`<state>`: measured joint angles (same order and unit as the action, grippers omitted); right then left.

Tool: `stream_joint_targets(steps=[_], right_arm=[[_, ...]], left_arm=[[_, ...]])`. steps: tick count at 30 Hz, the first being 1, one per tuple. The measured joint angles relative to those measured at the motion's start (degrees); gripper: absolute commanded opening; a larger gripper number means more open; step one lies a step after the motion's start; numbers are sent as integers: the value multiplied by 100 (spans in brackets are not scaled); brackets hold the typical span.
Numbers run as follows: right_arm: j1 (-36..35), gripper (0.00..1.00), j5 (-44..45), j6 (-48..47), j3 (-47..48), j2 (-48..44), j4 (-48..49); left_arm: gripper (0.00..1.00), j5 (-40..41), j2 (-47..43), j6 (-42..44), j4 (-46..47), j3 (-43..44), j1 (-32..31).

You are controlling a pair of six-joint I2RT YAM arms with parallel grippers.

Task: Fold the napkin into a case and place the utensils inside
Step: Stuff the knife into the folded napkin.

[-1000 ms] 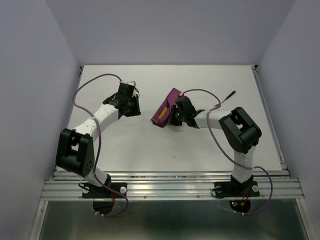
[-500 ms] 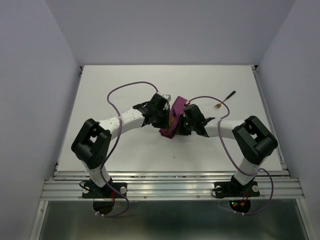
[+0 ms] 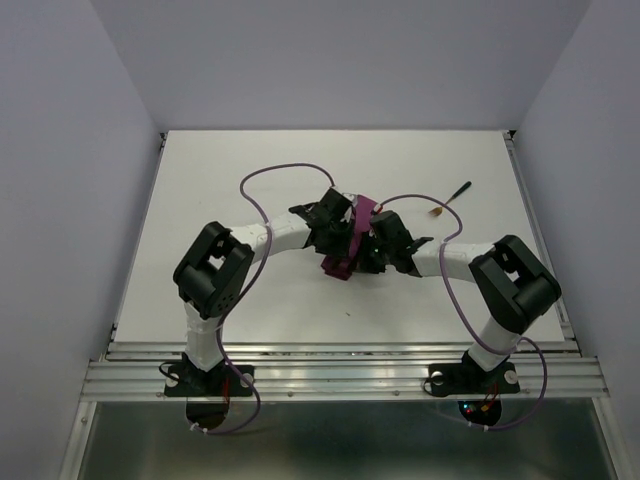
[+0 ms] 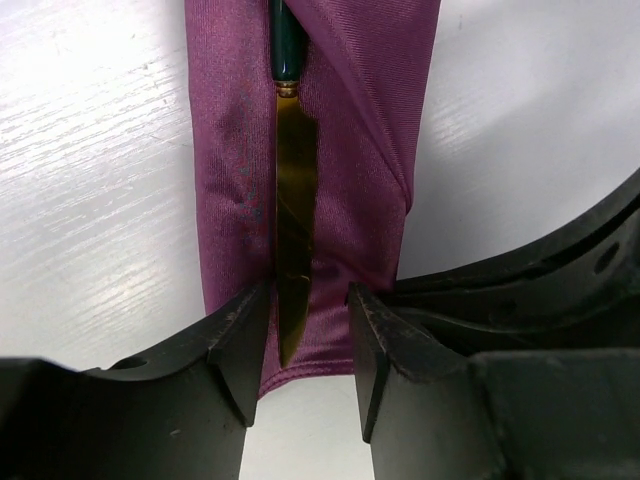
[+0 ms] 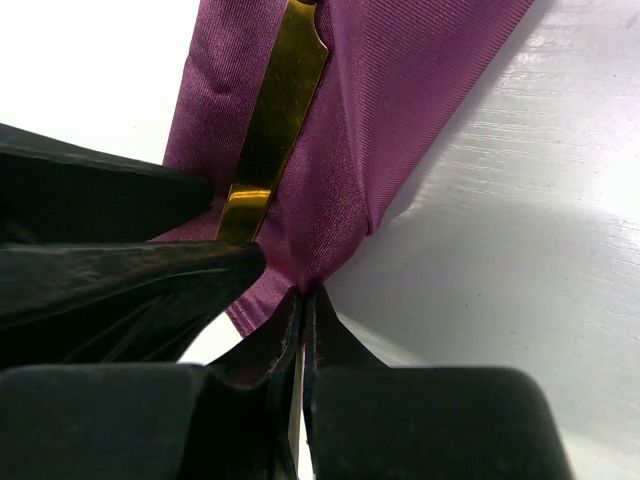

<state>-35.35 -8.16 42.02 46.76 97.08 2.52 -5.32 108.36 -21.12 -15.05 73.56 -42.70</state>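
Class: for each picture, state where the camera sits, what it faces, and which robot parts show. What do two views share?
Top external: above, behind the bases, looking down at the table; both arms show.
Left wrist: on the left arm, looking past the open left claw at the knife.
Right wrist: on the right arm, facing the right claw pinching the case.
Wrist views share knife and case.
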Motion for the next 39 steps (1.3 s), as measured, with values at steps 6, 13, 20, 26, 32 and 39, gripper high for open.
stream_joint_targets(steps=[6, 13, 20, 26, 32, 39], right_arm=[[2, 1, 0, -2, 0, 0, 0], [0, 1, 0, -2, 0, 0, -9], [0, 1, 22, -15, 0, -50, -90], [0, 1, 26, -26, 0, -96, -127], [0, 1, 61, -31, -2, -149, -170], [2, 1, 83, -52, -2, -170, -175]], left_arm=[[49, 96, 197, 142, -63, 74, -92], [42, 393, 387, 297, -170, 289, -238], [37, 586, 444, 352, -258, 387, -299], [30, 706, 584, 404, -374, 590, -319], [28, 791, 675, 461, -501, 750, -339], [27, 874, 761, 505, -623, 903, -358]])
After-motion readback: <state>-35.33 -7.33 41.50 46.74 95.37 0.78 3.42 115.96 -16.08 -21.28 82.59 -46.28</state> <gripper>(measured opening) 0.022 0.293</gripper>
